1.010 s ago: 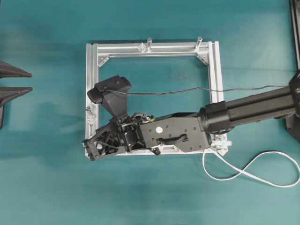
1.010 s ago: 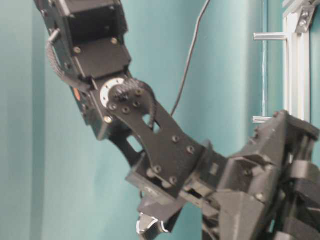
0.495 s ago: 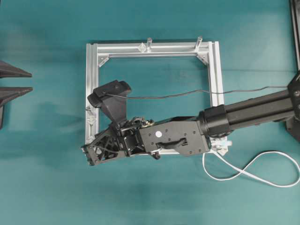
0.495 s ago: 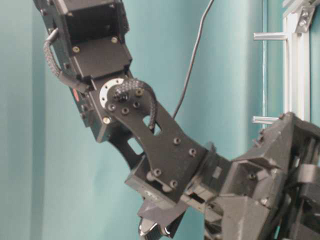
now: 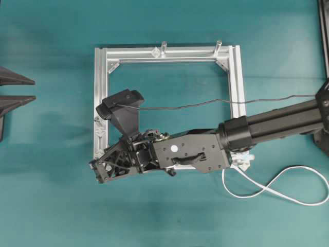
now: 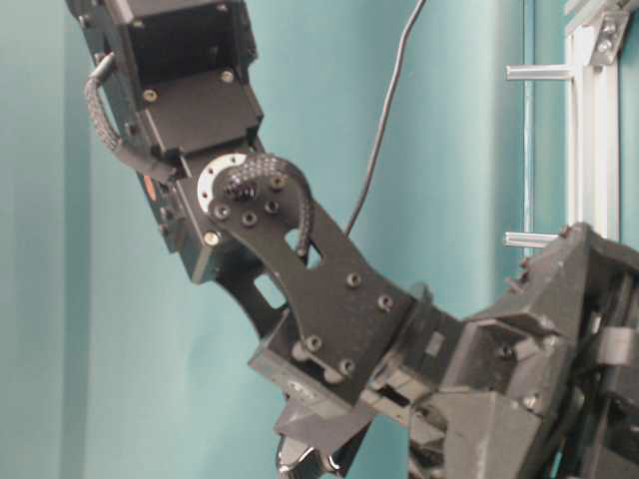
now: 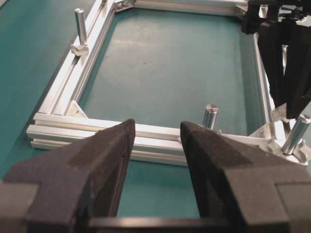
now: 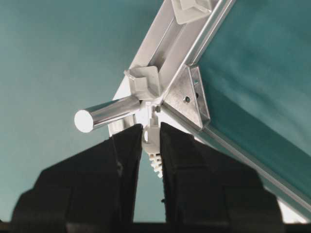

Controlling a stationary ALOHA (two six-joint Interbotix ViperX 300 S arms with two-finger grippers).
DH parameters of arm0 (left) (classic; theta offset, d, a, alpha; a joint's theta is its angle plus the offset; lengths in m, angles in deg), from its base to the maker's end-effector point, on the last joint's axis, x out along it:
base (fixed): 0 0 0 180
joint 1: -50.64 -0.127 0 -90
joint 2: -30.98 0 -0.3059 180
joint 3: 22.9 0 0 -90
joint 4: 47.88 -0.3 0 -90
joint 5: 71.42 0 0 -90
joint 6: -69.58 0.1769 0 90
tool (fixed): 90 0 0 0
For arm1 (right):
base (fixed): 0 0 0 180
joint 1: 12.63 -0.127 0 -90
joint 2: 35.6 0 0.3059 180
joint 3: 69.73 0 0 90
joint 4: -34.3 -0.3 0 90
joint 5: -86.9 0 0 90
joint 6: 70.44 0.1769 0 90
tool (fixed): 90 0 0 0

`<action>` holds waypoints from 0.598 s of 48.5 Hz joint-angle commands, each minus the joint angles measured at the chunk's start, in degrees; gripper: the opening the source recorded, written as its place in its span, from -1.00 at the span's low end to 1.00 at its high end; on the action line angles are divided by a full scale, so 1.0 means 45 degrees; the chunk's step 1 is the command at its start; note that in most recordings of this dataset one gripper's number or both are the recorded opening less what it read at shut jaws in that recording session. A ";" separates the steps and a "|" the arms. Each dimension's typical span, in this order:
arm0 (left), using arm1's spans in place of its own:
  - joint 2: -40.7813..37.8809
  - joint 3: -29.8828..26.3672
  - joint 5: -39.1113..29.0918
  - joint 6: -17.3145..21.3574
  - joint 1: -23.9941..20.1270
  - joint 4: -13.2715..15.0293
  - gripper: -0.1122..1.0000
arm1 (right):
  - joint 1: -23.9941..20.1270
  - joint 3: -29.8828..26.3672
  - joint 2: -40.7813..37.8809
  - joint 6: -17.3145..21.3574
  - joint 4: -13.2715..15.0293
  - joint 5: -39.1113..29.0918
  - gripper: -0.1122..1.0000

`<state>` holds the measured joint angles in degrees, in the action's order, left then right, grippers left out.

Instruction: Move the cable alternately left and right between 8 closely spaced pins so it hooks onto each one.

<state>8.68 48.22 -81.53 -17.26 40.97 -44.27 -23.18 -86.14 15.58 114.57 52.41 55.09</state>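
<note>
Teal desk (image 5: 51, 206): right pincer (image 8: 149, 145) pinches the cable's plug (image 8: 150, 138) at the frame (image 5: 169, 54) corner; left pincer (image 7: 156, 160) gapes, holding nothing.

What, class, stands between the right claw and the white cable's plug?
Nothing visible: in the right wrist view the right claw is already shut on the small white ribbed plug of the cable, right beside the shiny metal post at the silver aluminium frame's corner.

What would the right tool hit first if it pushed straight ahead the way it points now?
Probably the frame corner: the right tool, shut on the cable plug, points at the corner bracket and the metal post right ahead. Depth is unclear, so contact may already be close.
</note>
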 commanded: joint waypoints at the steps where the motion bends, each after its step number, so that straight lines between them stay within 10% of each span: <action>1: -0.0156 -0.0137 0.0117 0.0020 -0.0039 -0.0039 0.07 | -0.0117 -0.0332 0.0273 -0.0039 0.0000 0.0098 -0.53; 29: -0.0156 -0.0156 0.0117 0.0000 -0.0039 -0.0039 0.07 | -0.0938 -0.1074 0.0156 -0.0039 0.0000 0.0098 -0.53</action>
<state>8.68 48.22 -81.53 -17.26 40.97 -44.27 -26.61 -89.13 15.40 114.57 52.41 55.26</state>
